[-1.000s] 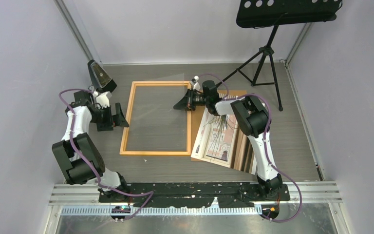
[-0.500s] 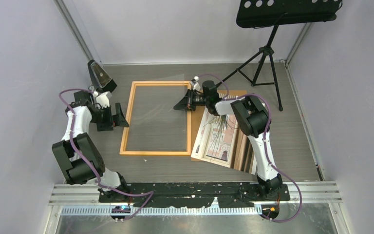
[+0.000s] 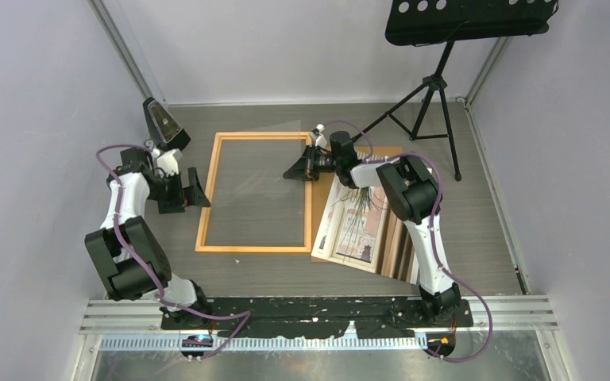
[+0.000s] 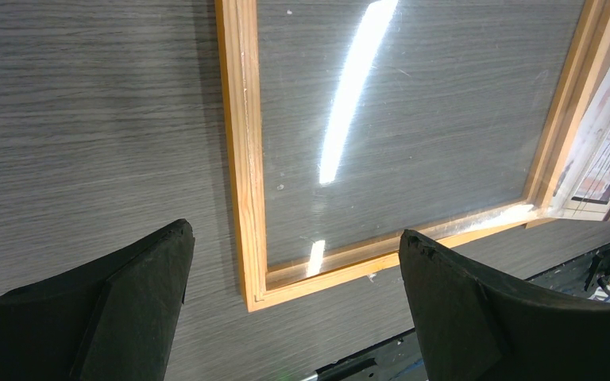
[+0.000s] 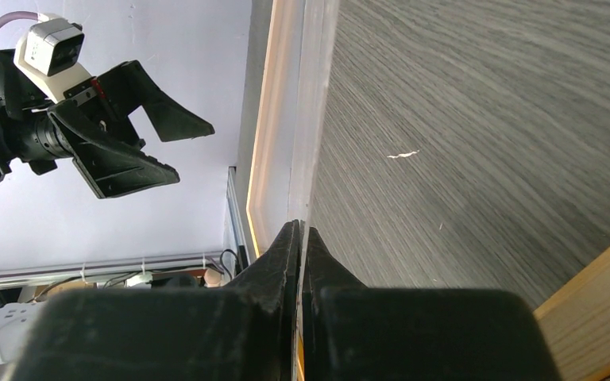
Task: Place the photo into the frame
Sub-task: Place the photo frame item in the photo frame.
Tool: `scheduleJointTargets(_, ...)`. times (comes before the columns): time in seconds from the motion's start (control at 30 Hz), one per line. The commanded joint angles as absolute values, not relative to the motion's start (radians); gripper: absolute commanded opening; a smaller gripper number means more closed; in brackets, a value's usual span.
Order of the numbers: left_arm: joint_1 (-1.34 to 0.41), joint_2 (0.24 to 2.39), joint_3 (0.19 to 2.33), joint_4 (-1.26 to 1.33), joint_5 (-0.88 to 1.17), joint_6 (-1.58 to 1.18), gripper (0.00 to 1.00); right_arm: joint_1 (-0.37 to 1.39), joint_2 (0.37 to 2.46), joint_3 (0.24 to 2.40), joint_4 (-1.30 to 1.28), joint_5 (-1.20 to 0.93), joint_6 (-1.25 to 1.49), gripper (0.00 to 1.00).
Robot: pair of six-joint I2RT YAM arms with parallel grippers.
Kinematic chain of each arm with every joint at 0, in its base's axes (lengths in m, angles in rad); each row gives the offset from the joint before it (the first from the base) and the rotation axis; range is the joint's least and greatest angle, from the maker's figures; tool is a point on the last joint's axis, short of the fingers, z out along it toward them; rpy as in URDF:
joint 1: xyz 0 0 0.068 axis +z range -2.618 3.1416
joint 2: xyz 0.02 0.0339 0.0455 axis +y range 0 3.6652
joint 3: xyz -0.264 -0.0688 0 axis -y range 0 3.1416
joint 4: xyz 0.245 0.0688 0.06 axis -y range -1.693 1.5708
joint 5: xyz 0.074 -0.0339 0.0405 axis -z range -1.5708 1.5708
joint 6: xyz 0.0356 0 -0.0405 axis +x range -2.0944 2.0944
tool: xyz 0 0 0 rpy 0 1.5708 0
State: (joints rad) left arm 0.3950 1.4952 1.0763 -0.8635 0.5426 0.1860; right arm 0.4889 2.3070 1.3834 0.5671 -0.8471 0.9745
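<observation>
The orange wooden frame (image 3: 209, 190) lies flat at the table's middle, and its near corner shows in the left wrist view (image 4: 246, 159). A clear sheet (image 3: 264, 171) rests tilted over it. My right gripper (image 3: 290, 172) is shut on the sheet's right edge (image 5: 314, 119), its jaws pressed onto the thin edge (image 5: 300, 228). The photo (image 3: 359, 218), picture side up, lies on a brown backing board (image 3: 401, 248) right of the frame; its corner shows in the left wrist view (image 4: 604, 151). My left gripper (image 3: 200, 193) is open and empty just left of the frame (image 4: 295, 234).
A black music stand (image 3: 437, 79) rises at the back right, its tripod legs on the table behind the right arm. A dark wedge-shaped object (image 3: 163, 123) stands at the back left corner. Grey walls close in the table on three sides.
</observation>
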Motion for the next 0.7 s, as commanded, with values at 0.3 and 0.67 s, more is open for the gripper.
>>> scheduleJointTargets(0.3,0.399,1.495,1.094,-0.848,0.563,0.177,0.97,0.48,2.278,1.401,0.586,-0.851,0.937,0.06)
scheduleJointTargets(0.67,0.399,1.497,1.093,-0.847,0.565,0.178,0.97,0.479,2.283,1.404,0.591,-0.848,0.936,0.06)
